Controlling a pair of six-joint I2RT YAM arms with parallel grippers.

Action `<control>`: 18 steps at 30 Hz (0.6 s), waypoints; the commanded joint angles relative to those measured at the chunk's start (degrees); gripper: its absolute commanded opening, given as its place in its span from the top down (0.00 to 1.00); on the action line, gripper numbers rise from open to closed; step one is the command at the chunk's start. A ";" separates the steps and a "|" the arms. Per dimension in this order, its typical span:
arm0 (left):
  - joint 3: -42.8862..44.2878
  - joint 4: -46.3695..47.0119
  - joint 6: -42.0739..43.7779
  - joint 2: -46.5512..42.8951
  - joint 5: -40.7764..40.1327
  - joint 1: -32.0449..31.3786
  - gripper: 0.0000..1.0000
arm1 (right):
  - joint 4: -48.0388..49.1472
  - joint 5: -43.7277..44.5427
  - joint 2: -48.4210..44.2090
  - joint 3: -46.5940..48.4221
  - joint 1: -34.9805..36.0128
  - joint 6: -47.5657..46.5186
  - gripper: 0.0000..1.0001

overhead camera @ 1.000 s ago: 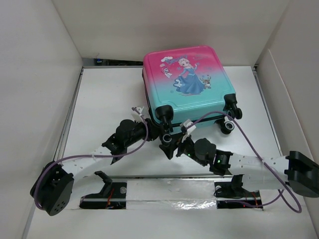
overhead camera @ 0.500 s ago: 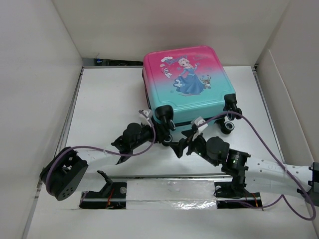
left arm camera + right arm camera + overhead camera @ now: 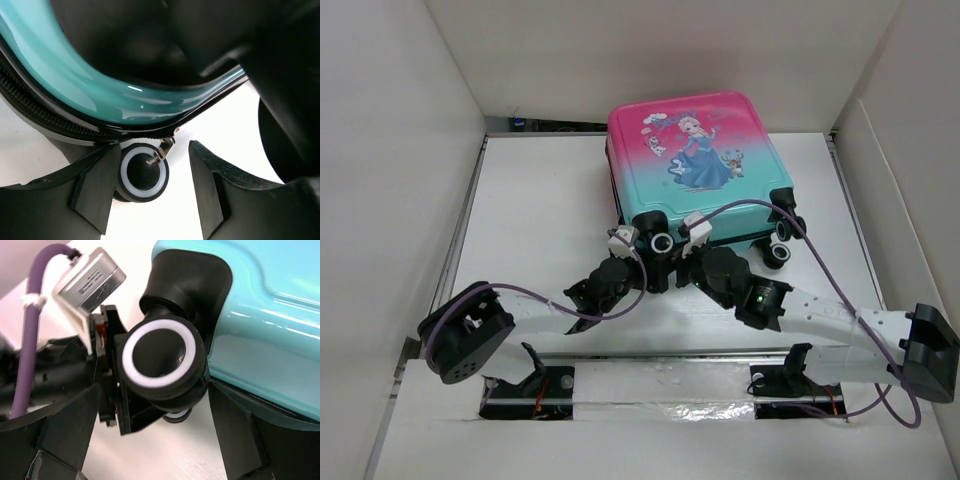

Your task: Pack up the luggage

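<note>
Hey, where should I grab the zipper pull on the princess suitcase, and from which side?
Pinch the zipper pull by its dangling tab, approaching from the near, wheel end: it hangs free below the zipper seam of the suitcase, before a wheel, inside the open left gripper.

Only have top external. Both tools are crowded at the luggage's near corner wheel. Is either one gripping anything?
Observer: No. In the left wrist view the left tool has its fingers apart. The zipper pull dangles in the gap, and neither finger touches it.
Operator: Zipper shut there?
Observer: It looks shut. The zipper runs unbroken under the teal shell of the luggage over the stretch that view shows.
Operator: Right side?
Observer: In the right wrist view the right tool is open, with one finger on each side of the white-ringed wheel, not clamped on it.
</note>
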 commanded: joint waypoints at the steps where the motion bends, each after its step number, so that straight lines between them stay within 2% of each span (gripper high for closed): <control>1: 1.85 7.94 0.49 1.13 -8.57 -1.06 0.47 | 2.09 3.12 2.42 4.70 -0.13 -1.69 0.06; 5: 2.11 10.57 0.31 3.50 -11.92 -1.06 0.61 | 2.08 4.09 4.19 5.67 -1.35 -1.77 0.06; 14: 2.73 14.61 -0.21 6.66 -16.05 -1.06 0.82 | 4.90 3.48 8.49 7.95 -3.82 -1.69 0.11; 16: 2.03 15.67 -0.21 6.58 -16.93 -1.06 0.86 | 5.33 3.65 9.28 8.57 -3.82 -1.69 0.16; 17: 1.94 16.28 -0.04 6.32 -17.28 -1.06 0.92 | 5.95 4.18 9.72 8.75 -3.82 -1.77 0.18; 18: 1.77 16.46 0.05 6.14 -17.63 -1.06 0.95 | 6.13 4.36 10.51 9.18 -4.34 -1.77 0.27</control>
